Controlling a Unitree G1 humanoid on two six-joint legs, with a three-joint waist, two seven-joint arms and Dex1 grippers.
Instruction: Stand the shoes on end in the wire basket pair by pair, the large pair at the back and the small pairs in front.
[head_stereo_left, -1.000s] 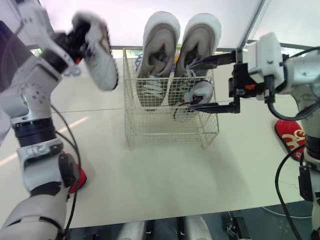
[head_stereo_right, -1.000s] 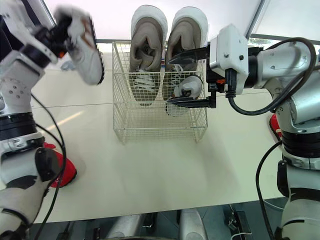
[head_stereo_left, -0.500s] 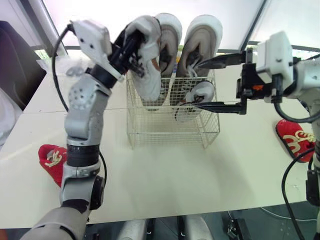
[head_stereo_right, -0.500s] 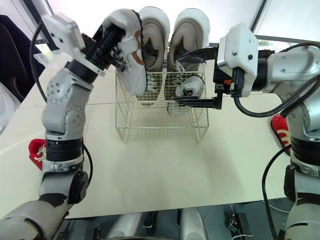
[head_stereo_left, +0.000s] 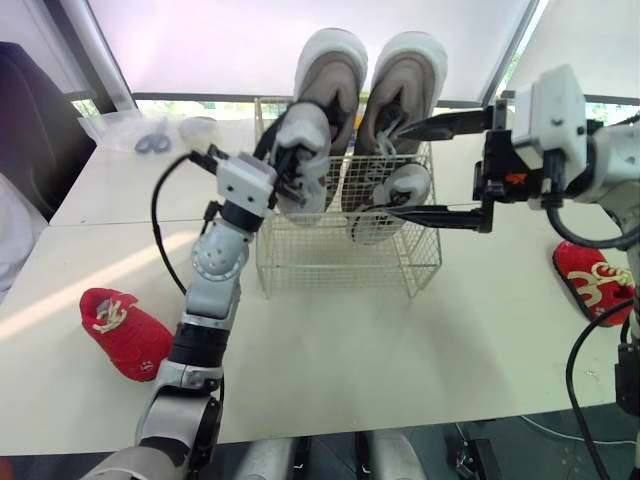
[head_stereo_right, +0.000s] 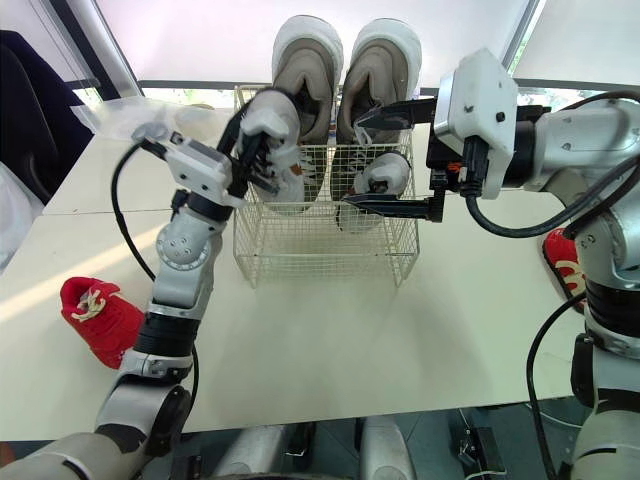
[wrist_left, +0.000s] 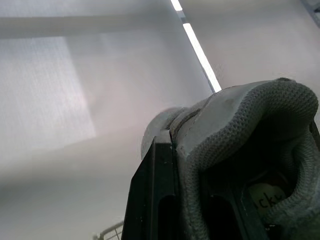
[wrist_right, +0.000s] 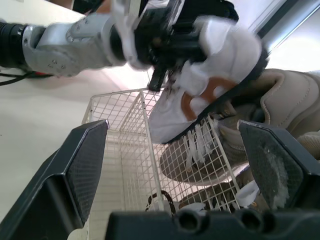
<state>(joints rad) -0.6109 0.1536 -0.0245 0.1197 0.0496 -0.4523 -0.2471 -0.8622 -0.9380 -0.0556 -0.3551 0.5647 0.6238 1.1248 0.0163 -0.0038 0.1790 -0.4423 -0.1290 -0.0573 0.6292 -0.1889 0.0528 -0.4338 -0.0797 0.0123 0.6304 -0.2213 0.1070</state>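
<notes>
a: since half a second ago, the left gripper (head_stereo_left: 285, 172) has been brought down from above the rim into the wire basket (head_stereo_left: 340, 268), and the small white shoe (head_stereo_left: 305, 135) has been carried down with it. how is the shoe held?

b: it is clamped at its collar by the black fingers. in the left wrist view one finger (wrist_left: 156, 200) is seen pressed against the grey padded opening. the shoe is held roughly upright at the basket's front left, just ahead of the large pair (head_stereo_left: 405, 75). its lower part is set behind the wire wall and its upper end is raised above the rim. whether the basket floor is touched cannot be told.

a: and the right gripper (head_stereo_left: 393, 170)?

b: it is held spread wide, with nothing gripped. it is reached in from the basket's right side, one finger above the rim and one lower. the second small shoe (head_stereo_left: 392, 195), stood at the front right, is seen between them. whether it is touched cannot be told.

a: what else is pictured?

b: the large pair is stood on end at the back, side by side. on the table (head_stereo_left: 350, 360) a red shoe (head_stereo_left: 125, 330) is laid at the left and another red shoe (head_stereo_left: 590, 280) at the right, both well apart from the basket.
</notes>
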